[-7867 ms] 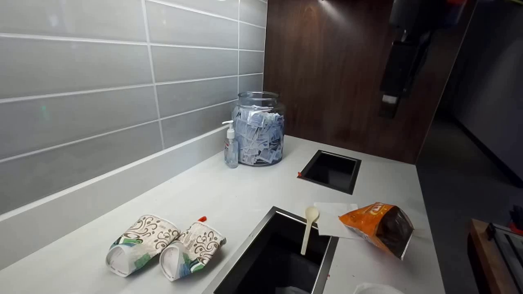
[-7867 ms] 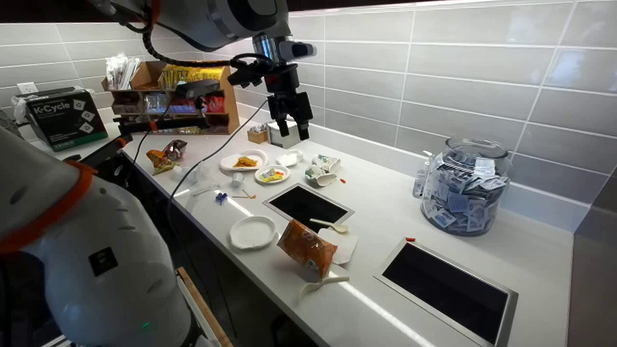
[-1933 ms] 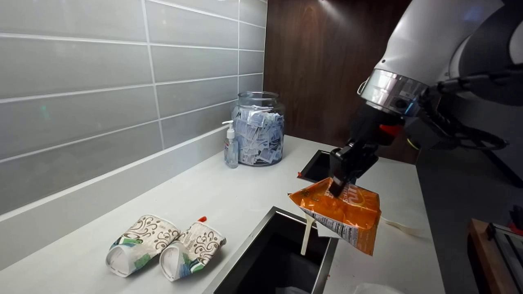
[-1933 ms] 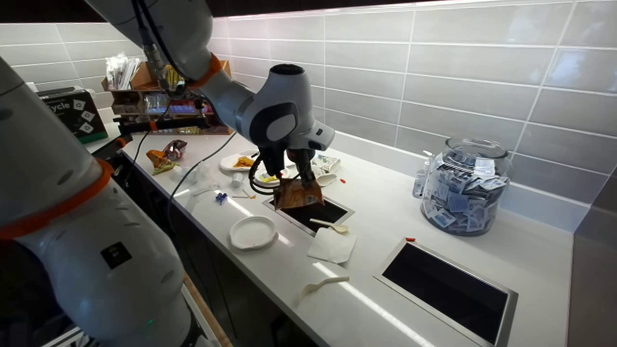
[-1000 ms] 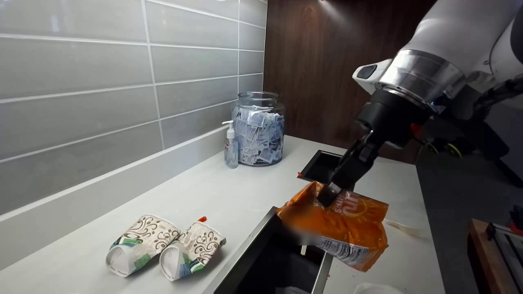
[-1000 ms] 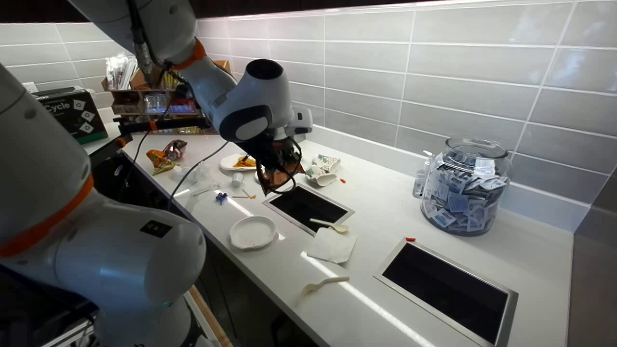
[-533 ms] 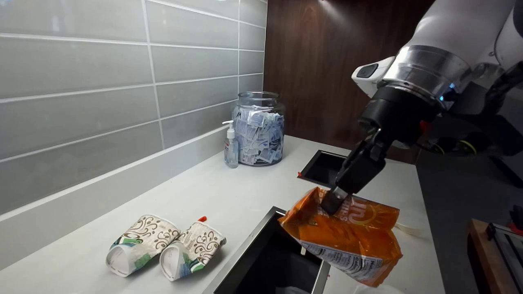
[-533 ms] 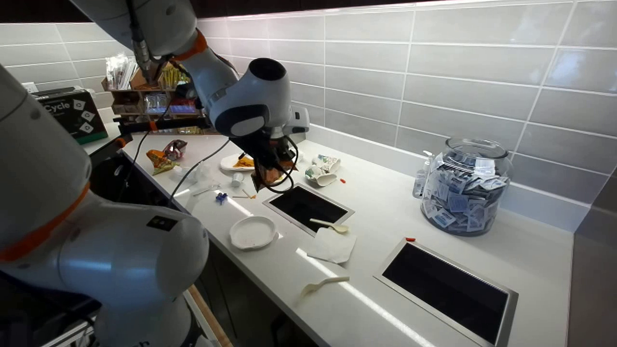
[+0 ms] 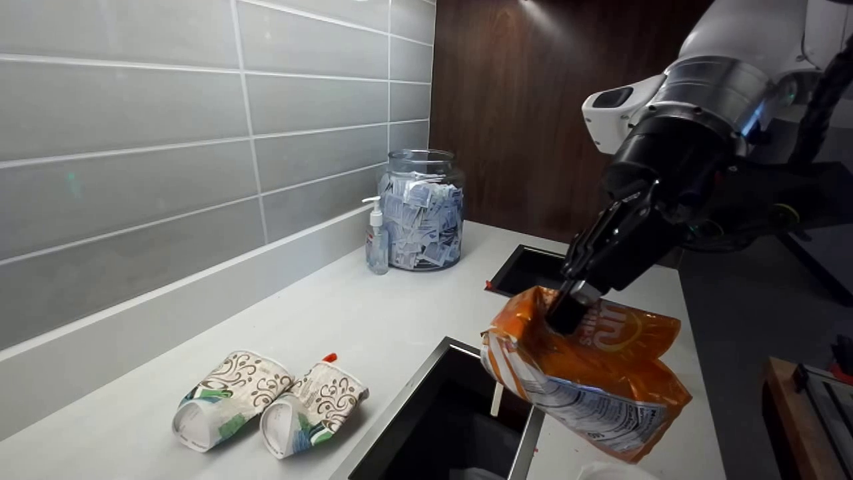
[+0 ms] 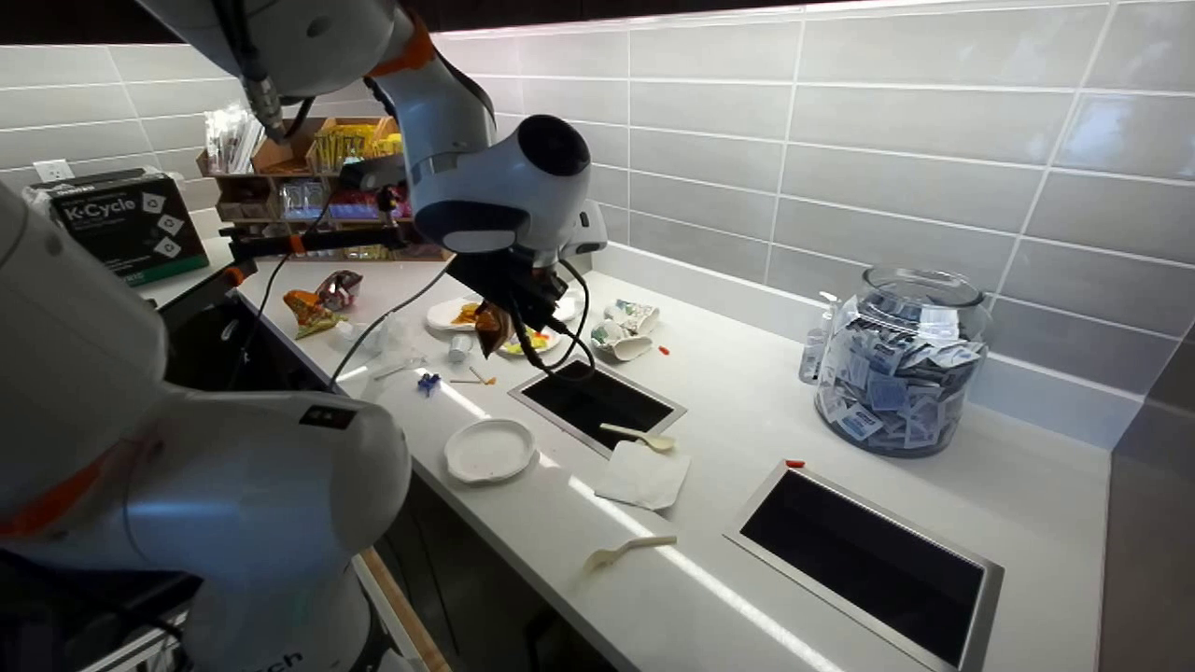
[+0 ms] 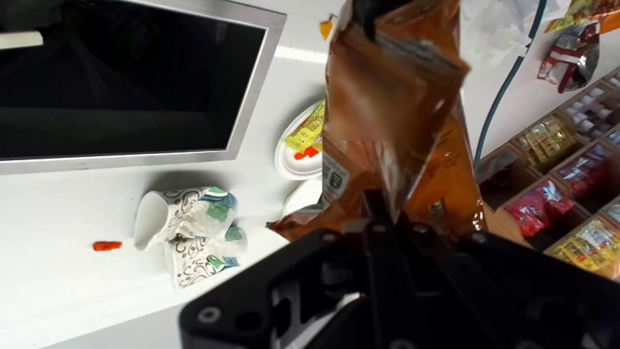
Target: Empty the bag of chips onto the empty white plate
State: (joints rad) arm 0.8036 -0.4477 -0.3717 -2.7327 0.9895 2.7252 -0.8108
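Observation:
The orange foil bag of chips (image 9: 630, 383) hangs in the air, tilted and crumpled, beside the near counter opening. My gripper (image 9: 565, 319) is shut on its upper part. In the wrist view the bag (image 11: 448, 167) spreads beyond the fingers (image 11: 374, 206), partly blurred; its contents cannot be made out. Most of the bag (image 10: 493, 329) is hidden behind the wrist in an exterior view. The empty white plate (image 10: 490, 451) lies near the counter's front edge, with only faint specks on it. Just the rim of that plate (image 9: 616, 472) shows at the bottom of an exterior view.
Dark rectangular openings (image 10: 597, 401) are cut into the counter. A pale spoon (image 10: 639, 436), a napkin (image 10: 644, 476) and another spoon (image 10: 625, 553) lie near the plate. Crumpled paper cups, a glass jar (image 9: 423, 213) and plates with food (image 10: 467, 315) stand around. Cables loop at my wrist.
Several seconds ago the bag lay on the counter by the napkin; now it is lifted in my gripper. Over the last second the wrist has tilted further and the bag has turned with it.

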